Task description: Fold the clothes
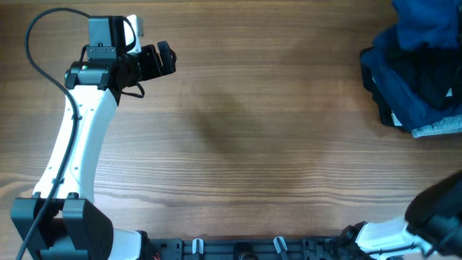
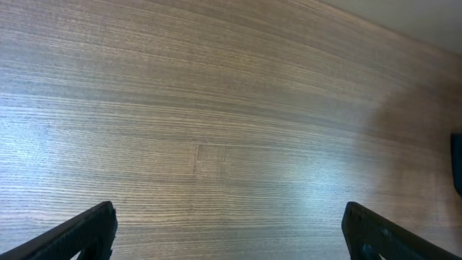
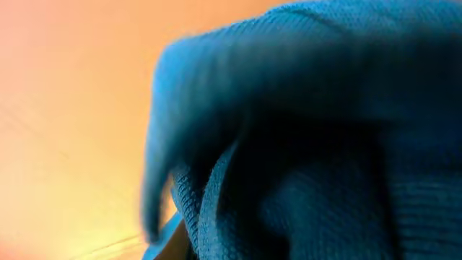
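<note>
**Overhead view: one shirt, two arms, only one of them busy**

Overhead, the blue shirt [image 1: 426, 22] sits at the far right corner of the desk [image 1: 253, 144], bunched on top of a dark garment [image 1: 401, 94] with a grey hem [image 1: 437, 130] poking out underneath. So that's one pile and one blue shirt. I can make out one dark piece, maybe more, hard to tell.

Two arms total. The left fingers [image 1: 164, 58] are spread wide over bare wood at the far left, well apart from the pile. My guess is they're parked there to keep the middle free for laying the shirt out.

The right arm [image 1: 440, 209] runs off the edge, so the right fingers aren't visible. They're closed down narrow, and the right wrist view is mostly blue knit right up against the lens. I'd say they're pinching the shirt to drag it out of the heap. Folding hasn't started.
</note>
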`<state>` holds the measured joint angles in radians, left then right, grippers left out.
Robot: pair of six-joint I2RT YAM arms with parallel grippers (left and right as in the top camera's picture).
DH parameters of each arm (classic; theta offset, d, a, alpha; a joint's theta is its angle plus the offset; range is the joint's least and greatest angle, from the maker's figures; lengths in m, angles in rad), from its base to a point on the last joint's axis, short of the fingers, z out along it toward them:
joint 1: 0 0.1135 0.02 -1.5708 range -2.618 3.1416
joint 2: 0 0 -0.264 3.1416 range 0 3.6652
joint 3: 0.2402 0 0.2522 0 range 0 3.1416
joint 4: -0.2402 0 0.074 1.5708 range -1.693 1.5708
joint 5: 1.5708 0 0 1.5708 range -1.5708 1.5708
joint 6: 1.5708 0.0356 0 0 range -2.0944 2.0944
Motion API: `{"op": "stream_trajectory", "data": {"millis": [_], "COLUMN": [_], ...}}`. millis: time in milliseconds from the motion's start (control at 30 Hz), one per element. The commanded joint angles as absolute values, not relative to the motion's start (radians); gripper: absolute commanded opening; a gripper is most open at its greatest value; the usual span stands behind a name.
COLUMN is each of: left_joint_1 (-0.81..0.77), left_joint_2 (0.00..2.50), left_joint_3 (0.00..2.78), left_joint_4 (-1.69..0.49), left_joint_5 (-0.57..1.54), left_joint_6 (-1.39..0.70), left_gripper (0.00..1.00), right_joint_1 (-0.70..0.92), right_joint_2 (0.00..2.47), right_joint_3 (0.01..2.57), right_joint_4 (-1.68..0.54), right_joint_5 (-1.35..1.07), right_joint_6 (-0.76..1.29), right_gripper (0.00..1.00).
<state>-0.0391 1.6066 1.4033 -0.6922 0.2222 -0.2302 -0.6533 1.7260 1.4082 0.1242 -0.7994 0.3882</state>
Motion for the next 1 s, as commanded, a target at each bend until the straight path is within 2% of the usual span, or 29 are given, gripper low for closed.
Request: {"op": "stream_trajectory", "data": {"millis": [0, 200, 367, 400, 433, 467, 600, 667, 700, 833, 967], "left_joint_1": [-0.035, -0.035, -0.035, -0.035, -0.035, -0.035, -0.035, -0.035, -0.035, -0.035, -0.035], "left_joint_2": [1.62, 1.62, 1.62, 1.62, 1.62, 1.62, 1.62, 1.62, 1.62, 1.62, 1.62], "left_joint_3": [1.406, 1.406, 1.406, 1.406, 1.406, 1.406, 1.406, 1.406, 1.406, 1.406, 1.406], "left_joint_4": [-0.689, -0.68, -0.67, -0.67, -0.669, -0.667, -0.666, -0.666, -0.666, -0.667, -0.667], "left_joint_5": [0.208, 0.208, 0.208, 0.208, 0.208, 0.208, 0.208, 0.208, 0.208, 0.208, 0.208], "left_joint_6": [-0.213, -0.213, -0.213, -0.213, -0.213, -0.213, -0.213, -0.213, -0.213, -0.214, -0.213], "left_gripper": [1.0, 1.0, 1.0, 1.0, 1.0, 1.0, 1.0, 1.0, 1.0, 1.0, 1.0], "right_joint_1": [-0.677, -0.699, -0.749, -0.765, -0.777, -0.786, -0.825, -0.838, -0.846, -0.87, -0.895], "right_joint_2": [1.823, 1.942, 1.953, 1.953, 1.953, 1.953, 1.953, 1.952, 1.95, 1.924, 1.848], "right_joint_3": [1.44, 1.439, 1.44, 1.44, 1.44, 1.44, 1.44, 1.44, 1.44, 1.44, 1.44], "right_joint_4": [0.204, 0.211, 0.078, 0.019, -0.033, -0.083, -0.26, -0.307, -0.337, -0.395, -0.429], "right_joint_5": [-0.942, -1.019, -0.961, -0.926, -0.897, -0.87, -0.808, -0.809, -0.808, -0.809, -0.808], "right_joint_6": [0.37, 0.374, 0.376, 0.393, 0.393, 0.395, 0.395, 0.4, 0.426, 0.448, 0.444], "right_gripper": [0.04, 0.04, 0.04, 0.08, 0.24, 0.31, 0.41, 0.49, 0.61, 0.9, 0.92]}}
